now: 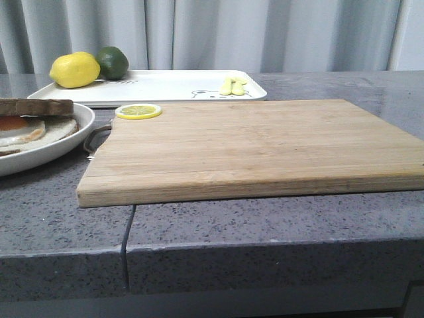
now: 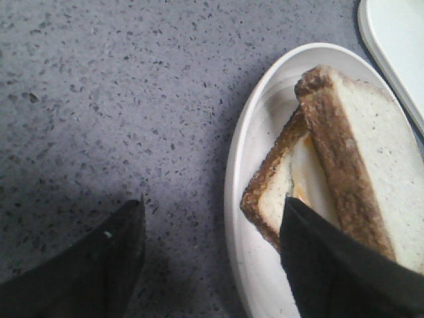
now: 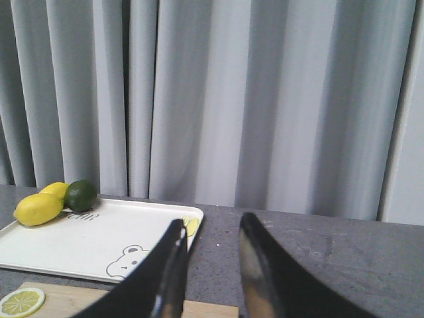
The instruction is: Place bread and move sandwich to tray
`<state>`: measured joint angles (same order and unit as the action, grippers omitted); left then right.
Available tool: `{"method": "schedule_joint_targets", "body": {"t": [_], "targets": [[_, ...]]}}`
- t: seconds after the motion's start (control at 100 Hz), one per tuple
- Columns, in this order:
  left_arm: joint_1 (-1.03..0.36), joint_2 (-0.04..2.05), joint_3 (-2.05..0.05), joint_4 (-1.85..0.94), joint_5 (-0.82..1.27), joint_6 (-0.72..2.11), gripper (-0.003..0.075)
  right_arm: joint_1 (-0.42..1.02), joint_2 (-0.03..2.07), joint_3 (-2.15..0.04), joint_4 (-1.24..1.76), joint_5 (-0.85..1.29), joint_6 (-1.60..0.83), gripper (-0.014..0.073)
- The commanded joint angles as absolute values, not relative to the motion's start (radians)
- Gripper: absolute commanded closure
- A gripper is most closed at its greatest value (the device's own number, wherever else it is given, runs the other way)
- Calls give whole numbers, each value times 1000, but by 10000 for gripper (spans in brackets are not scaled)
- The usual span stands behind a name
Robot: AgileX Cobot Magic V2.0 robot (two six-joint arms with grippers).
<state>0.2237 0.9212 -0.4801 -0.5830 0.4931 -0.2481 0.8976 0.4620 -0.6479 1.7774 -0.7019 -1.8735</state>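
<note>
Bread (image 2: 371, 152): square white slice, dark crust, lying tilted on the egg-topped sandwich (image 2: 291, 192), one edge propped up, all in the round white dish (image 2: 252, 265). Dish at the left edge of the grey speckled surface (image 1: 265, 225), just beside the wooden cutting board (image 1: 252, 146).

Left hand (image 2: 212, 252): spread wide, one finger over bare surface outside the dish, the other over the dish and covering part of the bread and sandwich. Holding nothing as far as visible; contact with the bread cannot be told.

Right hand (image 3: 211, 265): raised, facing the curtain, fingers narrowly apart, nothing between them.

Tray (image 1: 165, 86): along the far edge of the surface, behind the cutting board; lemon (image 1: 74, 69) and lime (image 1: 113, 61) at its far left corner, small yellow item near its right end. Lemon slice (image 1: 138, 111) on the far left corner of the board.

Handling judgement:
- Bread light, soft, compressible; likely to dent or tear under a hard pinch. Best taken at the raised crust edge, the stiffest part, with light closure.
- Sandwich: egg slippery and fragile, yolk likely to shift if tilted. Probably safer moved by gripping the dish rim and keeping it level.
- Dish smooth and rigid; slip possible with a shallow hold on the rim.
</note>
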Motion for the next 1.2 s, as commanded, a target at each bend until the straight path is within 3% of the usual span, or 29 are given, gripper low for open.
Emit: {"method": "schedule_joint_targets", "body": {"t": [0.0, 1.19], "targets": [[225, 942, -515, -614, 436, -245, 307, 895, 465, -668, 1733, -667, -1883, 370], [188, 1237, -612, -768, 406, -60, 309, 895, 465, -668, 1733, -642, -1883, 370]]}}
